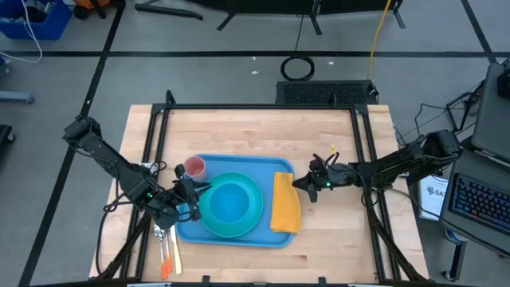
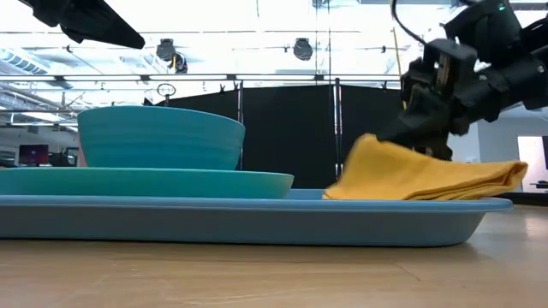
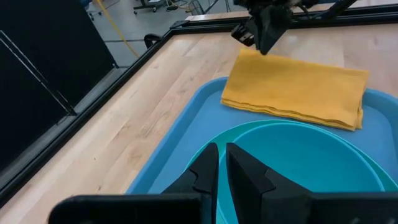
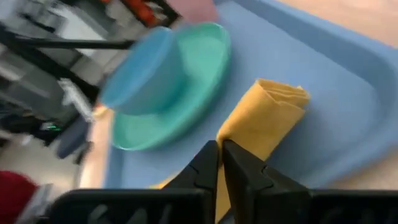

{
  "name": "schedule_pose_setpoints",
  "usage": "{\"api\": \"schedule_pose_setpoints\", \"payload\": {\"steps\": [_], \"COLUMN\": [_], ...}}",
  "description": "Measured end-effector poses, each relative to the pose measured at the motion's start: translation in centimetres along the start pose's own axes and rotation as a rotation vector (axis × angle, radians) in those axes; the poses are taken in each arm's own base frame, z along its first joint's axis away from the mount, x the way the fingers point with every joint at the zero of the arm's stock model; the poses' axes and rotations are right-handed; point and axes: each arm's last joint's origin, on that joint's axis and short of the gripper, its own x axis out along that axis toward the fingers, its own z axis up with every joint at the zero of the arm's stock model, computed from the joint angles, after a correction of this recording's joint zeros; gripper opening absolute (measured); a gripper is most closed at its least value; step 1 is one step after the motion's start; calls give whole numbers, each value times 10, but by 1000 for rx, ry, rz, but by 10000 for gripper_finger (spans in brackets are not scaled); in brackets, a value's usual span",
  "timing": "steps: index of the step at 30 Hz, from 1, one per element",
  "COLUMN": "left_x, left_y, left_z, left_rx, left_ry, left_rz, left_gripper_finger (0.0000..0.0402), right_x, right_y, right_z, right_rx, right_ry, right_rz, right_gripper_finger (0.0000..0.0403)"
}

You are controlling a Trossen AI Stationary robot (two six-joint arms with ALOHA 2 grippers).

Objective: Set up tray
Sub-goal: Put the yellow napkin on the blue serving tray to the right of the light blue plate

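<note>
Blue plastic tray (image 1: 239,233) flat on counter (image 1: 255,135), near-centre; prob. stiff, light, slick — best taken by raised rim. Right gripper (image 1: 305,184) pressed together at yellow napkin (image 1: 285,202) far end; pinch unclear. Left gripper (image 1: 194,189) pressed together, empty, by plate (image 1: 249,222). Utensils past tray's left edge hard to ID.

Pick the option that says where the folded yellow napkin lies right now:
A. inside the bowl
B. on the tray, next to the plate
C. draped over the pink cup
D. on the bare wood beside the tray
B: the high view shows the yellow napkin on the blue tray, just beside the plate that carries the bowl, with the right gripper at its raised end.
</note>
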Motion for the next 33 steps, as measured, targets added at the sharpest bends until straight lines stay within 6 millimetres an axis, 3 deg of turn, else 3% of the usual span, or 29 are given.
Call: {"api": "schedule_pose_setpoints", "payload": {"steps": [6,11,16,22,27,33], "left_x": [0,0,0,0,3,5], "left_y": [0,0,0,0,2,3], "left_z": [0,0,0,0,1,1], "left_rx": [1,1,0,3,-1,-11], "left_ry": [0,0,0,0,5,20], "left_rz": [0,0,0,2,16,8], "left_gripper_finger": [37,37,37,37,37,37], "right_x": [0,-1,0,6,9,28], "right_y": [-2,7,11,21,52,83], "right_z": [-2,7,11,2,3,4], "right_rx": [0,-46,-104,-174,-314,-368], "right_ry": [19,-77,-94,85,171,300], "right_rz": [-17,72,97,-2,-25,-102], "right_gripper_finger": [74,132,151,133,102,22]}}
